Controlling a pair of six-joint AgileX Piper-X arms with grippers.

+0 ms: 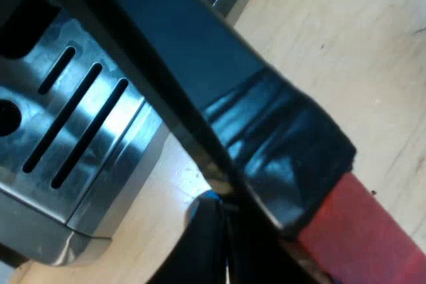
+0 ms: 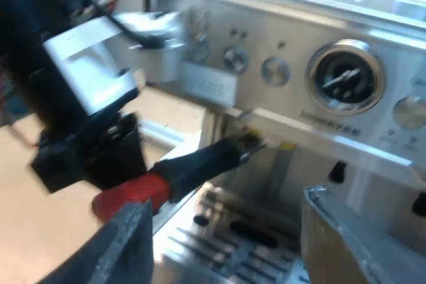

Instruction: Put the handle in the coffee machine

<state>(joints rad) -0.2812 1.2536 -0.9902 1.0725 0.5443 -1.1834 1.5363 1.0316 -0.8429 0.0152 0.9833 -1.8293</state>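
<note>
One axis matters: the dark handle with the red end (image 2: 200,161) runs lengthwise from my left pincer (image 2: 106,161), clamped near that red end, up to the silver espresso machine (image 2: 293,31) front, over its slotted steel drip tray (image 1: 73,118). My right pincer (image 2: 223,211) hangs apart and empty, farther off.

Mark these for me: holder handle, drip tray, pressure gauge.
handle (image 1: 273,138), left wrist view: black part just before its red end.
drip tray (image 1: 66,134), left wrist view: metal between two slots.
pressure gauge (image 2: 345,75), right wrist view: dial face.
</note>
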